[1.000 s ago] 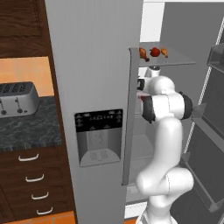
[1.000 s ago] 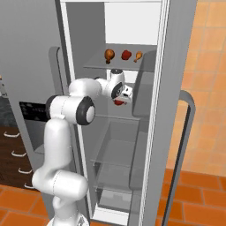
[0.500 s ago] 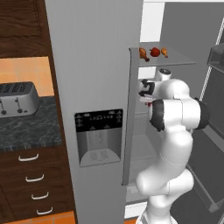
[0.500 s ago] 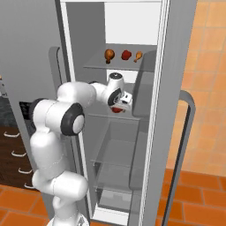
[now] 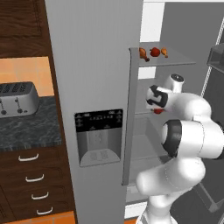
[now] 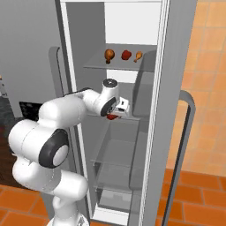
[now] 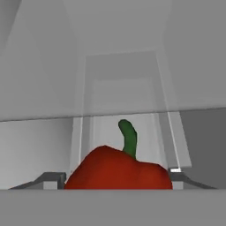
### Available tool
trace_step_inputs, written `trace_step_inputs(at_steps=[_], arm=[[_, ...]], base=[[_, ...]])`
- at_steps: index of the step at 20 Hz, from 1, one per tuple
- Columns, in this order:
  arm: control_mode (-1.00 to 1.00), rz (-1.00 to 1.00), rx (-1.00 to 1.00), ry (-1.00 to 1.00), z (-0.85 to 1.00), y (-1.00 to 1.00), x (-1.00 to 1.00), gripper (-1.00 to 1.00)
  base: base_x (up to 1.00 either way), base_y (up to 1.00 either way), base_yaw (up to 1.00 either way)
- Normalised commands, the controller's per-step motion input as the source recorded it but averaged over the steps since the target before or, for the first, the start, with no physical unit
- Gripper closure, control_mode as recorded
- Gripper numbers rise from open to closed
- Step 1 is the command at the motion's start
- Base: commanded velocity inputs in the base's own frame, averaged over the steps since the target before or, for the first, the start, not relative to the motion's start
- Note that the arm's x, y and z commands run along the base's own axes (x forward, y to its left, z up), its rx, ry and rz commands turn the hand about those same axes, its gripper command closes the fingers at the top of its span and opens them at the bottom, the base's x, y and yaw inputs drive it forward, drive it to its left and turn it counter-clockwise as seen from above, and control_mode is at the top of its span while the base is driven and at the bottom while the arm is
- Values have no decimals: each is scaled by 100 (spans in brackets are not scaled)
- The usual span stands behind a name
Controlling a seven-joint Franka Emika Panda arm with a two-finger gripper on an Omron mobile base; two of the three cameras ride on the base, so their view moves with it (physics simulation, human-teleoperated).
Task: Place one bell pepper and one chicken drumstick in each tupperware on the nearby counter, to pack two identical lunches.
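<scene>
Fridge [image 6: 176, 66] open w/ upper shelf [image 6: 119, 66] holding 2 drumsticks [image 6: 109, 55] + 1 bell pepper [image 6: 126, 54] between. Jaws gripped 2nd pepper [image 7: 119, 170] inside fridge, below that shelf.

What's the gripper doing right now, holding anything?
Gripper: closed on a red bell pepper, held inside the open fridge below the top shelf.

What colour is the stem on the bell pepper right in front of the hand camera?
Green, curving up from the glossy red bell pepper. The hand view shows it best.
</scene>
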Motion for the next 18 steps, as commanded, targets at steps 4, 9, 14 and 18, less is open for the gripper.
trace_step_inputs(at_steps=[4, 9, 14, 18], arm=[[-100, 20, -3, 23, 92, 9, -84, 100], [-100, 16, -13, 41, 23, 48, -97, 100], [-100, 6, -3, 9, -64, 43, -100, 100], [-100, 10, 0, 0, -13, 16, -92, 100]], base=[[0, 0, 0], [0, 0, 0], [0, 0, 0], [0, 0, 0]])
